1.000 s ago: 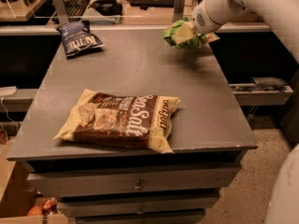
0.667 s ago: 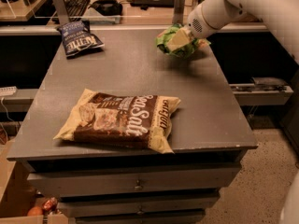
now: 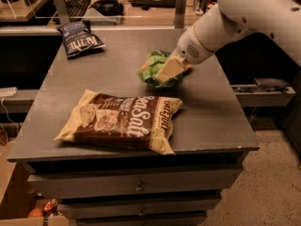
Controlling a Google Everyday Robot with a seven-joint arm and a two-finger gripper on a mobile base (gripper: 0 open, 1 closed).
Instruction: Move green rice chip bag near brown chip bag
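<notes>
Gripper: the gripper (image 3: 163,74) is sitting just above the middle of the frame, over the far right part of the grey worktop (image 3: 211,121).
Fingers: the fingers (image 3: 170,67) are pinching closed on the green rice chip bag (image 3: 151,69); 1 pale finger is lying across the bag's right side, and the other is hiding behind the crumpled foil.
Green rice chip bag: it is bunching up around the fingers, spreading to their left and below them. Whether it is touching the worktop cannot be told.
Brown chip bag (image 3: 122,121): it is lying flat in the lower left of the frame, near the front edge, close below the green bag but apart from it.
Arm (image 3: 235,18): it is slanting down from the upper right corner.
Blue bag (image 3: 80,39): it is lying in the upper left corner, well apart from both.
</notes>
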